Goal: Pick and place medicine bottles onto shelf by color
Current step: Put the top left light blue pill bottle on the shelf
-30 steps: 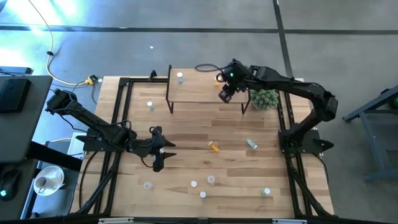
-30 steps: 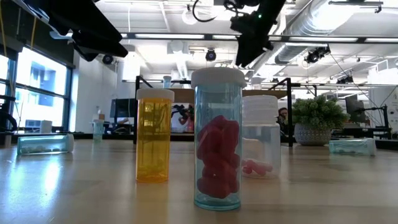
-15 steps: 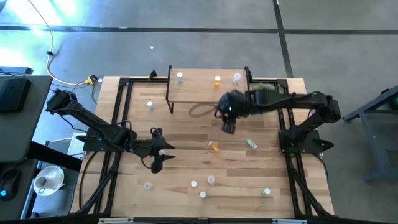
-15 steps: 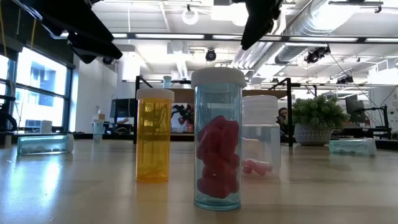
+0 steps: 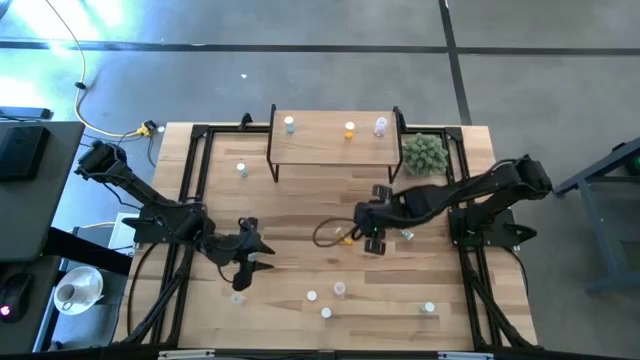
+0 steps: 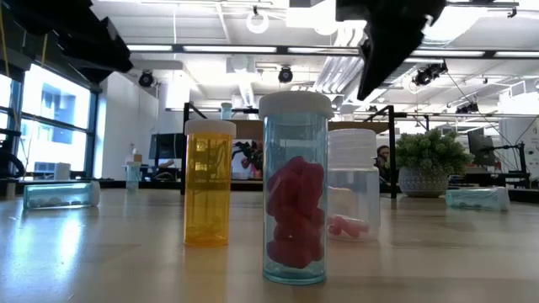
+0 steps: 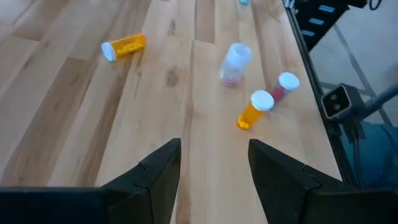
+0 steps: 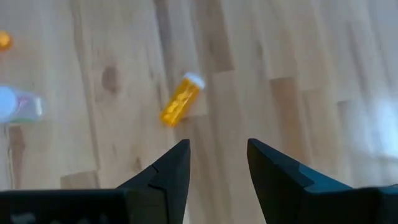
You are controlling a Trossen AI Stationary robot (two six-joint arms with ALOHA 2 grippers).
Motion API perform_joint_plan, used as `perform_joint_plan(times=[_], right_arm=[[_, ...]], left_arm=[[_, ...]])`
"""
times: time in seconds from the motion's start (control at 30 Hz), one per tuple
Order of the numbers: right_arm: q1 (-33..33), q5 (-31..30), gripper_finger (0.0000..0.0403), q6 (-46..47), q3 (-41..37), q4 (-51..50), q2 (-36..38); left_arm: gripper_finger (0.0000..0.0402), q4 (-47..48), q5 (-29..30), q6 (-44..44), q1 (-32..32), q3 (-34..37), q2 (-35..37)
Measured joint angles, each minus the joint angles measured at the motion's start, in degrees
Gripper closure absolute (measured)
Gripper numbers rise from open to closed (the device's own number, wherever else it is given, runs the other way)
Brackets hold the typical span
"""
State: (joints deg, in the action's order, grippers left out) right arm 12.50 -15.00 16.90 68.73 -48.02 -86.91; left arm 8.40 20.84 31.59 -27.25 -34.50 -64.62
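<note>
right gripper | jaws apart, empty | orange bottle lying ahead, untouched

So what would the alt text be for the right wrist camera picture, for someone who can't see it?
Two dark gripper fingers stand open and empty above a light-wood plank tabletop. Ahead of them an orange pill bottle with a white cap lies on its side, and a clear bottle stands at the picture's edge.

I can't read any text, label, brand, number or sign from here: the bottles standing nearest the low camera carry no lettering I can make out, and the room behind them shows nothing legible either
</note>
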Motion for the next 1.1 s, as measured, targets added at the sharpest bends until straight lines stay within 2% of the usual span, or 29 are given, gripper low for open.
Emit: perform_joint_plan(times=[0.27,0.5,0.7,0.9,1.1], right_arm=[[7.6,-2.7,0.0252,6.6,-2.9,1.3,0.0],[15.0,-8.0,0.0252,13.0,-2.9,-0.1,0.0],[20.7,-16.6,0.0252,19.1,-2.9,-0.9,0.0],[24.7,-30.3,0.0252,21.7,-2.9,-1.0,0.0],[23.5,-31.9,0.0252,21.6,-2.9,-1.1,0.0]], left_arm=[[0.0222,1.9,0.2,4.4,-5.6,0.0,0.0],[0.0222,3.8,1.4,7.4,-11.4,0.0,0.0],[0.0222,4.0,5.4,9.4,-14.8,0.0,0.0],[0.0222,4.0,10.2,9.4,-15.1,0.0,0.0],[0.0222,4.5,16.4,9.3,-13.5,0.0,0.0]])
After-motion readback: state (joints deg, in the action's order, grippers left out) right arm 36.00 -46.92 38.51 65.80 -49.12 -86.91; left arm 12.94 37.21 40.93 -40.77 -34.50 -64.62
